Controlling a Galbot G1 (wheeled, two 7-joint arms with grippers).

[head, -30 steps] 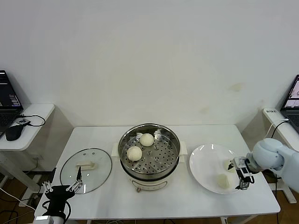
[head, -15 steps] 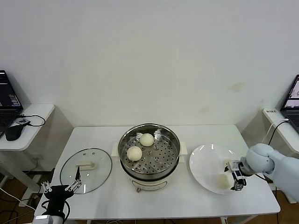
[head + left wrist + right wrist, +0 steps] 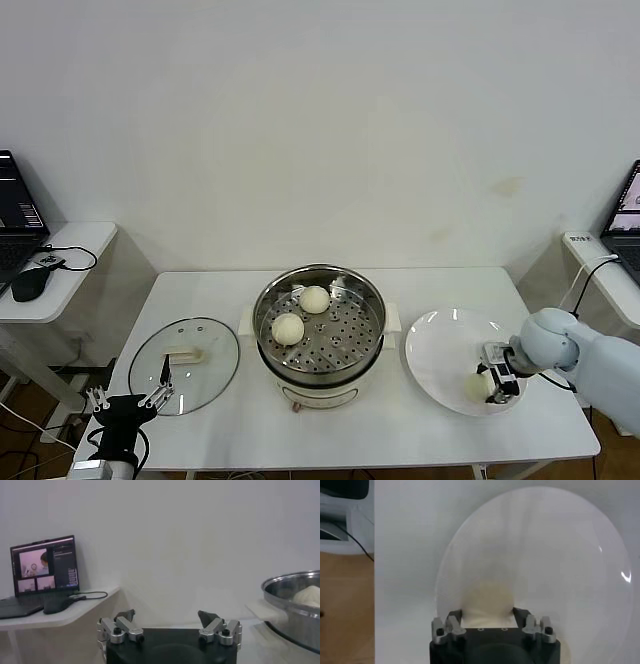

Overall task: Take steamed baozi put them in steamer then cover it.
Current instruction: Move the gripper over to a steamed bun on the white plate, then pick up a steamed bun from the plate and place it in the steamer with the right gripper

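The right gripper point(image 3: 487, 384) has shifted inward across the plate point(image 3: 440, 350), its jaws closing onto a baozi point(image 3: 478, 385). Soft, light dough: grip the sides gently. The left gripper point(image 3: 167, 627) idles beside the surface, jaws apart.

Head cam is looking down over whole table point(image 3: 200, 290); right wrist cam is sitting close above plate point(image 3: 580, 540), shared with head; left wrist cam is facing sideways, low.

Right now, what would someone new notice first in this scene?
Probably the shiny steamer in the middle of the table, open, with two buns on its tray. Next, the right gripper closing around a bun on the white plate to the right. The glass lid lies flat at left.
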